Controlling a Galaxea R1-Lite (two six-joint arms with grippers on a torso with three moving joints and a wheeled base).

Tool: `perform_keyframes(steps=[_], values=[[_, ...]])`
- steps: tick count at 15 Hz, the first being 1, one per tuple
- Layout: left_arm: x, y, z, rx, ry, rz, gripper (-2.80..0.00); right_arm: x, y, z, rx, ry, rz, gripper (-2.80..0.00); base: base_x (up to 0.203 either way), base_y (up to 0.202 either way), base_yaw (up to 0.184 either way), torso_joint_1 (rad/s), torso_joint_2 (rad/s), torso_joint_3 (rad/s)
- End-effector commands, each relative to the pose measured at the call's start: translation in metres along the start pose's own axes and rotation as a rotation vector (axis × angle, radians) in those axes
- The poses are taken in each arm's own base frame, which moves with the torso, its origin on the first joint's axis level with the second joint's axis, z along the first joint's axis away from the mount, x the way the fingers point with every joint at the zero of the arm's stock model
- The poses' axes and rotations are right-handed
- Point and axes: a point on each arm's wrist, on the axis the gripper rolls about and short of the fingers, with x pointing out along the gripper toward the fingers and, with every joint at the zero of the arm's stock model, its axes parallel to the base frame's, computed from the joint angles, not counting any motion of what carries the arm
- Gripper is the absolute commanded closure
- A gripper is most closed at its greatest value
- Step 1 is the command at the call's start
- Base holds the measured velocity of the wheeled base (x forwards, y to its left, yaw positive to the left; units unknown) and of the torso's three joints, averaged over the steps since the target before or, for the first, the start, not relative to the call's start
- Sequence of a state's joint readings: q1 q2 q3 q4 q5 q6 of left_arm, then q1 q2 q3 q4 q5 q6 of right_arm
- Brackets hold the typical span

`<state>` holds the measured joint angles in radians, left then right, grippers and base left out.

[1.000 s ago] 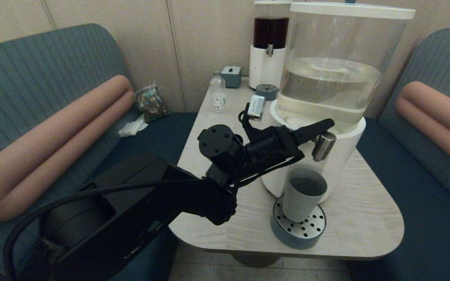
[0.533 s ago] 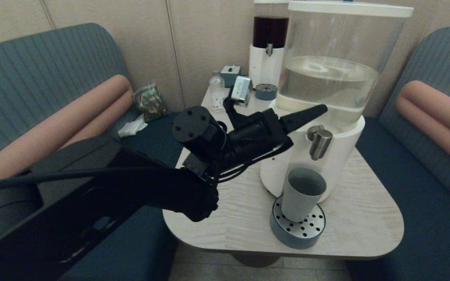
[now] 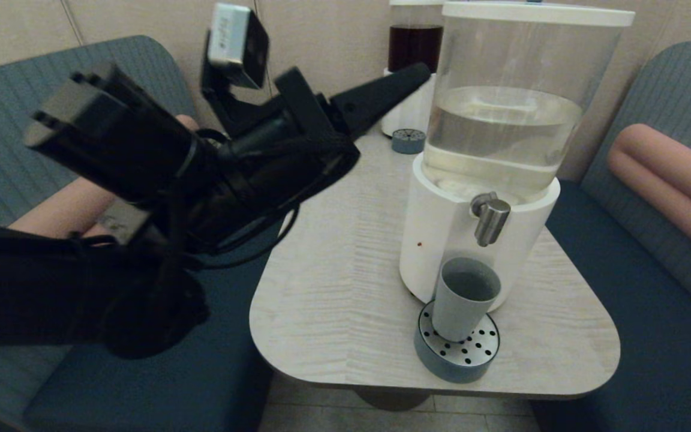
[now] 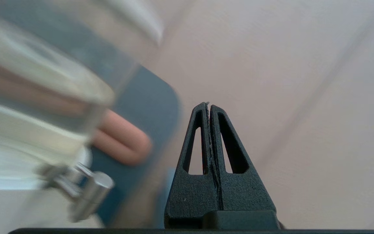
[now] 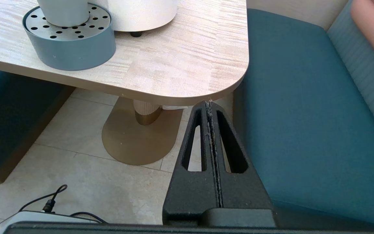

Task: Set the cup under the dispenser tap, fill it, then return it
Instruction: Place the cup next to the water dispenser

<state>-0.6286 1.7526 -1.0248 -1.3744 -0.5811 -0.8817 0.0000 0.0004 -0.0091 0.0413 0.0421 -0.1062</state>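
Note:
The grey-green cup (image 3: 462, 303) stands upright on the round blue-grey tray (image 3: 471, 369), directly below the brushed-steel dispenser tap (image 3: 491, 218) of the big clear-tank dispenser (image 3: 504, 114). My left gripper (image 3: 418, 72) is shut and empty, raised high to the left of the tank, well clear of tap and cup. In the left wrist view the left gripper (image 4: 208, 104) points at the wall, with the dispenser tap (image 4: 88, 191) off to one side. My right gripper (image 5: 209, 103) is shut and empty, parked low beside the table edge (image 5: 206, 96); the cup's base (image 5: 64, 11) shows on the tray (image 5: 73, 45).
The dark-liquid dispenser (image 3: 414, 51) and a second small tray (image 3: 408, 141) stand at the table's far end. Blue bench seats with pink bolsters (image 3: 675, 177) flank the table (image 3: 345, 258). The left arm hides the far-left part of the table.
My left gripper has swung up and away to the left from right beside the tap, now well above the table. The cup stays under the tap.

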Motion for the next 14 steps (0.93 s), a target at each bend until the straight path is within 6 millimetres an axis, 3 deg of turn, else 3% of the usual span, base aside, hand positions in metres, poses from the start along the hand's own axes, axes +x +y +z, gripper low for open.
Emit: perform_keyframes(steps=[1, 5, 8, 9, 11, 14], values=[[-0.026, -0.06, 0.036, 0.185, -0.08, 0.029, 0.0, 0.0, 0.0, 0.0, -0.001, 0.0, 0.001, 0.0, 0.0, 0.0, 0.0, 0.0, 0.0, 0.0], [-0.099, -0.108, 0.052, 0.461, -0.15, 0.347, 0.0, 0.0, 0.0, 0.0, -0.001, 0.0, 0.001, 0.0, 0.0, 0.0, 0.0, 0.0, 0.0, 0.0], [-0.155, -0.13, 0.025, 0.508, -0.133, 0.491, 0.0, 0.0, 0.0, 0.0, -0.001, -0.002, 0.001, 0.0, 0.0, 0.0, 0.0, 0.0, 0.0, 0.0], [-0.167, -0.136, 0.019, 0.519, -0.131, 0.516, -2.8, 0.0, 0.0, 0.0, -0.001, 0.0, 0.001, 0.0, 0.0, 0.0, 0.0, 0.0, 0.0, 0.0], [-0.178, -0.135, 0.008, 0.527, -0.087, 0.551, -2.8, 0.0, 0.0, 0.0, -0.001, 0.0, 0.001, 0.0, 0.0, 0.0, 0.0, 0.0, 0.0, 0.0], [-0.19, -0.103, -0.025, 0.561, 0.189, 0.521, -2.8, 0.0, 0.0, 0.0, -0.001, 0.0, 0.001, 0.0, 0.0, 0.0, 0.0, 0.0, 0.0, 0.0]])
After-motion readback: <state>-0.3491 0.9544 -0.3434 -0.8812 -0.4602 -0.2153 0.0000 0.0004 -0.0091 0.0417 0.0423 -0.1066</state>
